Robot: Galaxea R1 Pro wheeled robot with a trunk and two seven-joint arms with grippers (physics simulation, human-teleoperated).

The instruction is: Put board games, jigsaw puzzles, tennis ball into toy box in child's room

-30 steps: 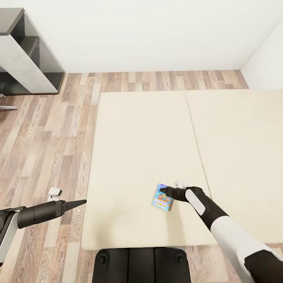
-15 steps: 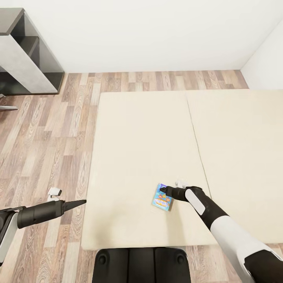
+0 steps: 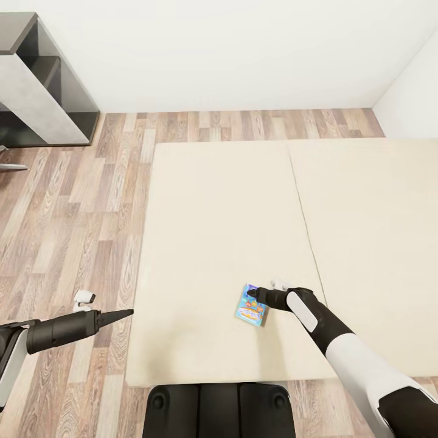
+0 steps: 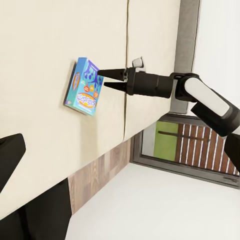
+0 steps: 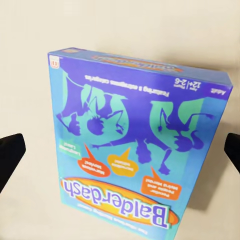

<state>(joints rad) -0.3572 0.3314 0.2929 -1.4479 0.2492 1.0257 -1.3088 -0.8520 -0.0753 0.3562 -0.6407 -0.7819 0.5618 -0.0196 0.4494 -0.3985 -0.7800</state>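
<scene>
Right hand (image 4: 101, 80) is hovering wide open, empty, fingers straddling the blue game box (image 3: 251, 309) on the bed (image 3: 231, 231); closing off-center risks pushing it away.

blue board game (image 5: 137, 142) printed "Balderdash" in white-edged letters, small "12+" and "2-6" by one corner
</scene>
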